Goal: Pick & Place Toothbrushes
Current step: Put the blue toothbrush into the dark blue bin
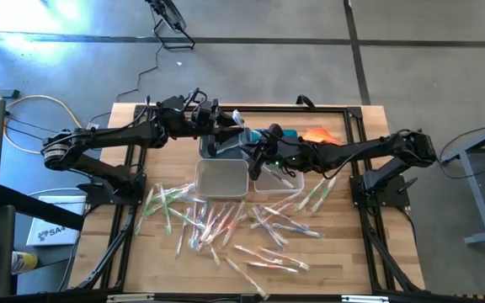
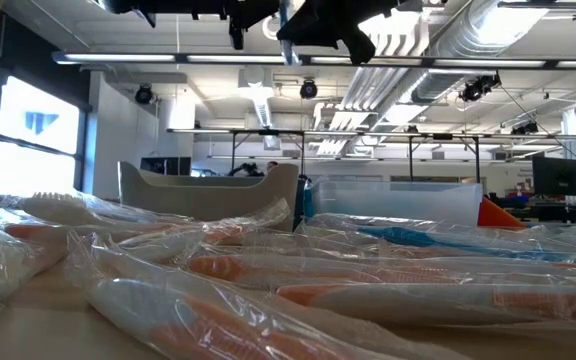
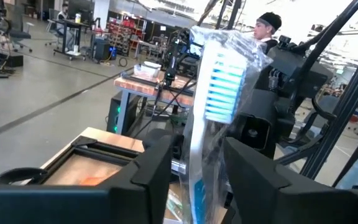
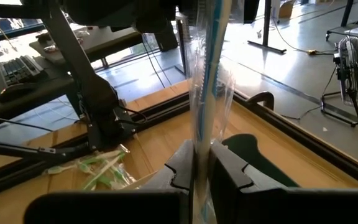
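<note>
Toothbrushes point(image 1: 242, 231) in clear wrappers lie scattered across the near half of the wooden table point(image 1: 125, 252), one reaching the near edge of its black frame; bare wood remains at the near corners. In the low view the nearest wrapped brushes fill the foreground and hide most of the table beyond them.

Beyond the pile stand small bins: an empty grey one point(image 1: 222, 178) and a clear one point(image 1: 269, 178) beside it, with blue ones behind. Farther back an orange cloth point(image 1: 320, 135) lies near the far edge.

Both arms meet above the bins. The right gripper point(image 4: 199, 165) is closed tight on a wrapped blue toothbrush point(image 4: 209, 74), which stands upright between its fingers. The left gripper point(image 3: 194, 171) sits partly open around the same blue brush point(image 3: 219, 87), fingers on either side; contact cannot be confirmed. Both grippers are around one brush.

A person point(image 3: 267, 28) stands beyond the table, partly hidden by equipment.
</note>
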